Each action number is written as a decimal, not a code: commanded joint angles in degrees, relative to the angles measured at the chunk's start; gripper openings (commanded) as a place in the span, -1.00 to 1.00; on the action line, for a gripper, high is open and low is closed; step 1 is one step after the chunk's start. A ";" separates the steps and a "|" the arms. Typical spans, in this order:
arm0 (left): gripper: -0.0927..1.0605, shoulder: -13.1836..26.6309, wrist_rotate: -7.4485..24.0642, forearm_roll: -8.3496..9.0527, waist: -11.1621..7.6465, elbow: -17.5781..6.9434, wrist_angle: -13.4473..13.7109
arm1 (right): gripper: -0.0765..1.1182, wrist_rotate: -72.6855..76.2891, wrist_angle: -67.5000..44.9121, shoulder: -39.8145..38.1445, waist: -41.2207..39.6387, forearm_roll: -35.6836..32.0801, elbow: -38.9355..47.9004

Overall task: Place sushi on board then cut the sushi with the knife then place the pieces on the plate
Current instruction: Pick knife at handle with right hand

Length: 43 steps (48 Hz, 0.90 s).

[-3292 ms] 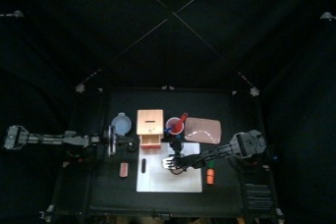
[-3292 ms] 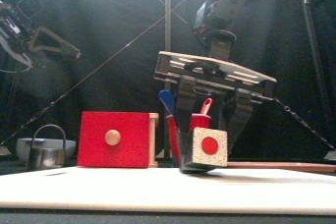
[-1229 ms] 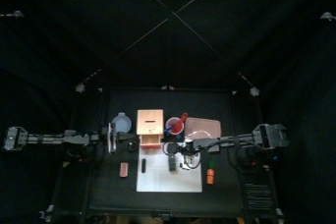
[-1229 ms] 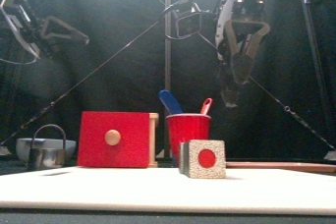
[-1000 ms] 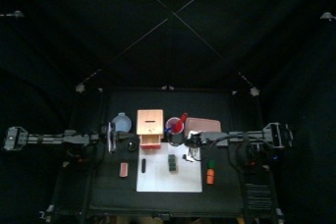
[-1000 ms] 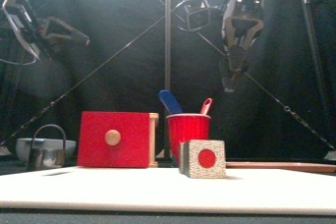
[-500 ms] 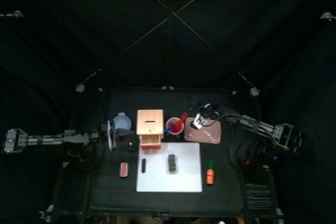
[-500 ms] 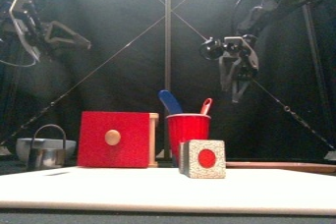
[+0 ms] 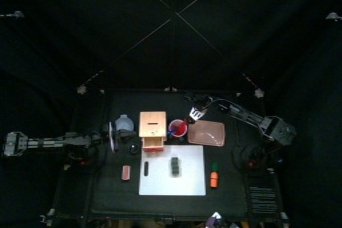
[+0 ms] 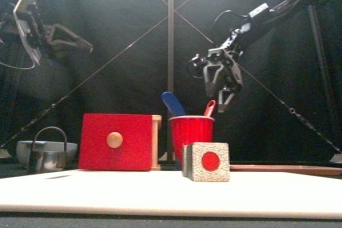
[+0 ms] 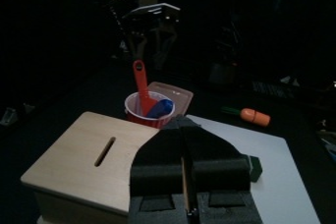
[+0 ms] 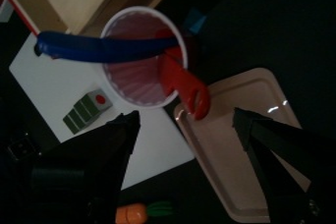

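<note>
The sushi roll (image 9: 175,166) lies on the white board (image 9: 187,177); in the front view its speckled end with a red centre (image 10: 205,160) faces me. Behind it stands the red cup (image 10: 193,137) holding the blue knife (image 10: 171,103) and the red knife (image 10: 209,107). My right gripper (image 9: 201,109) hangs open and empty above the cup's far side; in its wrist view the cup (image 12: 141,71), the red knife (image 12: 184,83) and the pink plate (image 12: 252,144) lie below it. My left gripper (image 9: 114,143) rests shut at the left, beside the box.
The wooden box (image 9: 152,130) with its red drawer front (image 10: 118,141) stands left of the cup. A blue-grey bowl (image 9: 123,126) sits left of the box. An orange toy (image 9: 213,179) lies at the board's right edge, a small red toy (image 9: 127,172) to its left.
My right gripper has let go of the sushi roll on the board, risen, and swung back to above the red cup. The left arm has risen a little and turned slightly.
</note>
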 commanded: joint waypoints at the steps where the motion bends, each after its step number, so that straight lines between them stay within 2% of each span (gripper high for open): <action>1: -0.64 0.18 0.09 0.00 0.53 -1.32 -0.53 | 0.87 -0.44 1.93 2.29 -1.41 -0.88 -4.75; 21: -0.64 0.18 0.00 -0.09 1.67 -0.35 -0.09 | 0.87 0.79 11.69 10.81 -1.14 -0.70 -13.89; 43: -0.64 0.18 0.09 -0.09 2.81 0.62 0.00 | 0.86 2.81 14.15 12.13 -0.70 0.26 -14.41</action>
